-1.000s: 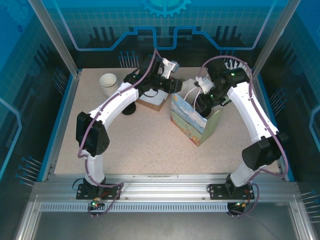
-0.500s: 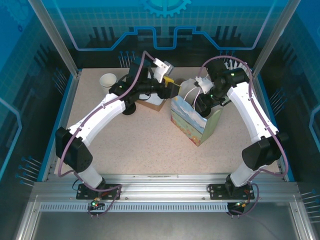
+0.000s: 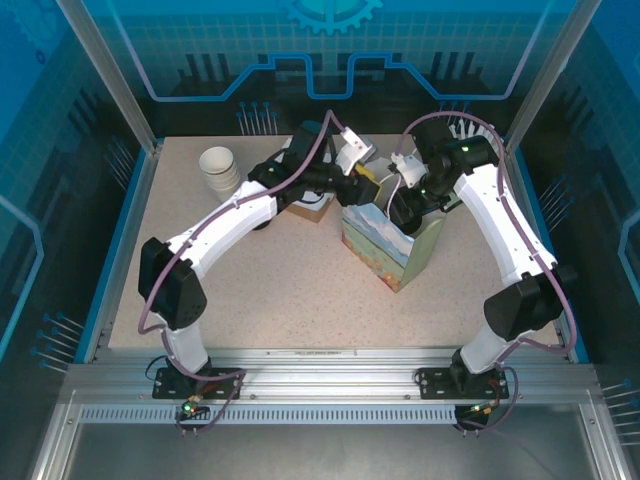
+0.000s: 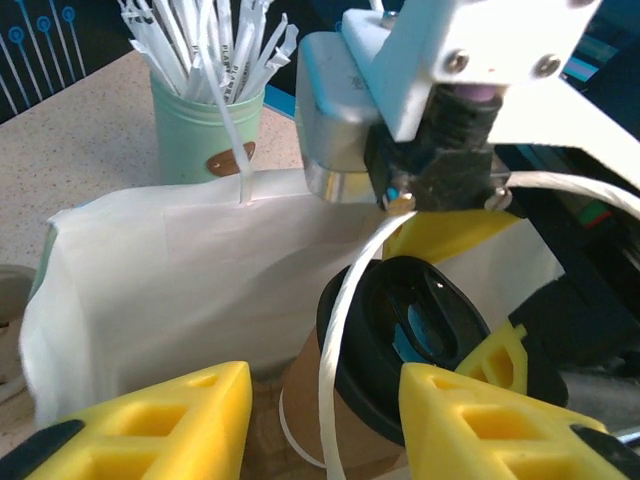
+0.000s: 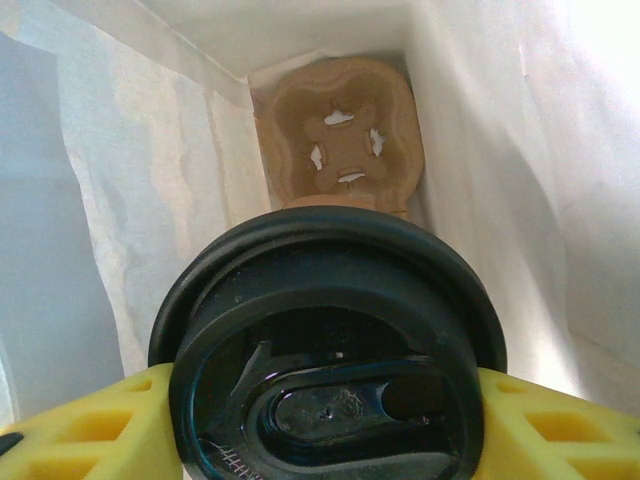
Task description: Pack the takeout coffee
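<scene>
At bag [image 3: 385, 245] mouth, R tool [image 5: 325, 420] grips takeout coffee [image 5: 325, 330]; L tool [image 4: 325, 392] state unclear.

Not much to read from here. The oval brown tag [image 4: 230, 160] on the mint-green holder [image 4: 205, 125] carries marks too blurred to make out. The wrapped straws [image 4: 215, 40] show fine print along the paper, but it's illegible. Raised marks on the black lid of the takeout coffee [image 5: 330, 350] are unreadable too. A gear emblem [image 3: 330, 12] sits on the blue back panel [image 3: 200, 50].
</scene>
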